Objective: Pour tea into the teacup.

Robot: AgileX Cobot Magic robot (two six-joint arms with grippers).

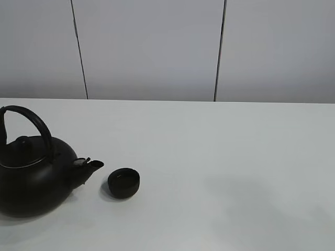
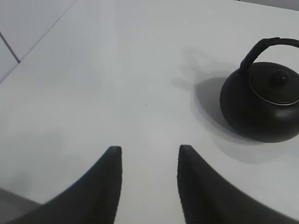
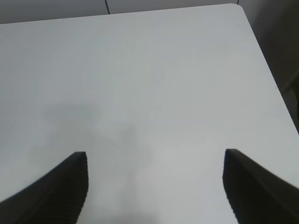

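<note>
Two black items sit near the white counter's point(image 1: 220, 157) left front corner: a teapot point(image 1: 31, 175), and the teacup point(image 1: 124, 182) just beside its spout. Left claw point(image 2: 147, 161) partly open, right claw point(image 3: 155, 163) wide; both hold nothing.

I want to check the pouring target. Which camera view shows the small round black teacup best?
The exterior high view: the small round black teacup stands whole beside the big black teapot's spout. Both wrist views miss it; the left shows only the teapot.

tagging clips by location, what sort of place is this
Probably a lab or test bench, not a kitchen: a bare white table, plain grey wall panels, and only a round black teapot and small black handleless teacup.
</note>
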